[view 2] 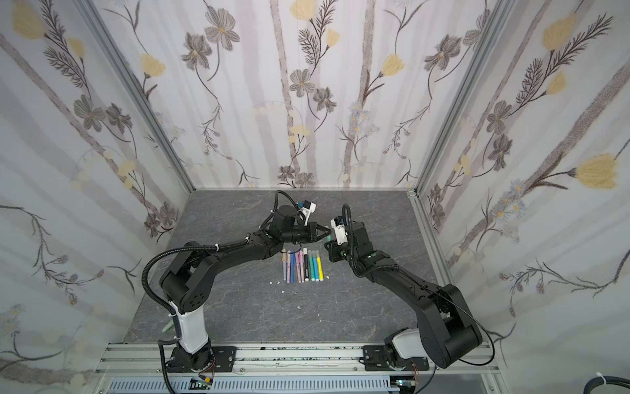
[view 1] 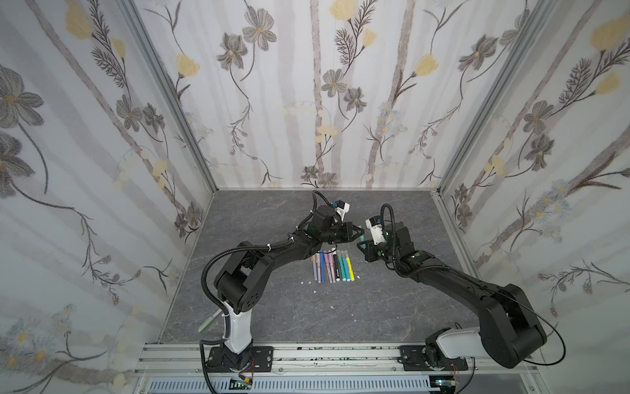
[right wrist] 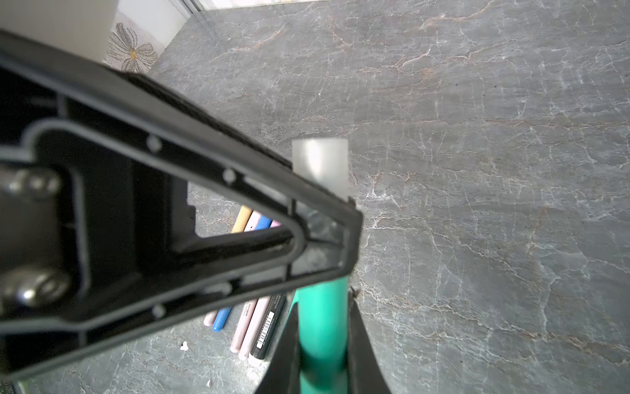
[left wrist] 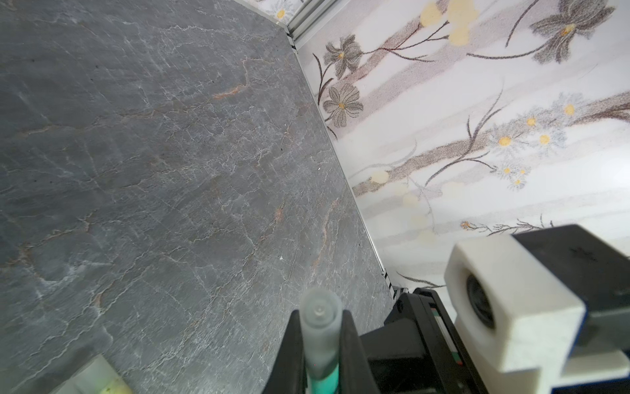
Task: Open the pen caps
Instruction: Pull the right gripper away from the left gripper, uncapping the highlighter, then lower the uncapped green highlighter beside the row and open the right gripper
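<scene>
Here, your left tool point(left wrist: 322, 329) is pinched tight on the grey cap point(left wrist: 319, 307) of a green marker point(right wrist: 322, 351). Its fingers point(left wrist: 351, 341) press the cap from both sides, and the rounded cap end pokes out past their tips. Your right tool point(right wrist: 323, 307) is clamped on the marker's green barrel, one finger on either side, with no gap to the plastic.

The two tools meet nose to nose above the desk point(view 1: 272, 307), around its middle, and the marker is held off the surface between them. In the right wrist view the left tool crosses in front of the marker just where cap meets barrel, so you cannot tell from there whether the two have parted. In the left wrist view grey runs straight into green, so the cap looks seated, though that part is blurred. In both top views the marker shows only as a small green sliver between the tool tips.

The other pens point(view 1: 332, 267) lie side by side in a neat row on the desk, just in front of the tools. One pale green pen point(view 1: 208, 323) lies well apart from them, beside the left arm's base.
</scene>
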`<state>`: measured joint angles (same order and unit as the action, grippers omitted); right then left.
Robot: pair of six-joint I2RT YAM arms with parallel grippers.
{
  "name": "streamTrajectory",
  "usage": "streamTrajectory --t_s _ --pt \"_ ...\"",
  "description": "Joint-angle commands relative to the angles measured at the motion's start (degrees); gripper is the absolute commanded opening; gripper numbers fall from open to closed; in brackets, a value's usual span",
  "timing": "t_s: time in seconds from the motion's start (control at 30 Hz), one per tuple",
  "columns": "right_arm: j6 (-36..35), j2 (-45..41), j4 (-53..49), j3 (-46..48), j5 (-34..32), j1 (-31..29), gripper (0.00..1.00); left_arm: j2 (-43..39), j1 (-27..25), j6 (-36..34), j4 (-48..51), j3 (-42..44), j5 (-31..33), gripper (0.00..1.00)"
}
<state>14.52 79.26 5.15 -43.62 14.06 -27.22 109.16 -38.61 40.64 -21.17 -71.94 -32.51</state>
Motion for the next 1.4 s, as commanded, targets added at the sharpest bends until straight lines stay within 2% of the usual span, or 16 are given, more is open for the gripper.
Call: streamTrajectory --t_s 0.0,0.23,0.37,0.5,0.6,0.73,0.93,1.17,1.37 --pt "0.22 -0.94 0.19 2.26 0.32 -1.08 0.0 1.07 1.29 -2.93 1.17 -2.76 4.98 0.0" --pt "1.61 -4.69 -1.62 7.44 -3.14 -4.56 0.0 4.4 3.62 -6.83 7.07 -12.55 8.13 0.0" --pt "3.17 -7.27 -1.99 9.91 -4.48 -4.94 0.0 5.48 4.86 -7.66 8.48 -15.41 8.66 0.0" --pt "3.75 -7.74 -5.54 9.31 -10.8 -4.81 0.0 5.21 6.52 -8.96 10.31 -15.37 9.62 0.0" --pt "4.5 -5.58 -9.72 7.44 -17.07 -3.36 0.0 4.47 8.17 -10.2 12.69 -14.14 10.82 0.0" --pt "4.9 -0.7 -12.72 4.61 -17.25 0.82 0.0 4.99 10.44 -12.13 18.69 -14.62 13.37 0.0" --pt "4.03 7.04 -16.15 -0.8 -20.48 2.69 0.0 8.05 12.02 -15.73 28.82 -20.18 17.56 0.0" --pt "3.49 11.48 -19.55 -4.5 -25.02 3.21 0.0 12.82 12.51 -18.02 34.35 -25.38 19.11 0.0" --pt "2.9 13.68 -20.53 -5.37 -27.01 3.32 0.06 15.53 12.98 -18.32 35.68 -27.36 19.63 0.0"
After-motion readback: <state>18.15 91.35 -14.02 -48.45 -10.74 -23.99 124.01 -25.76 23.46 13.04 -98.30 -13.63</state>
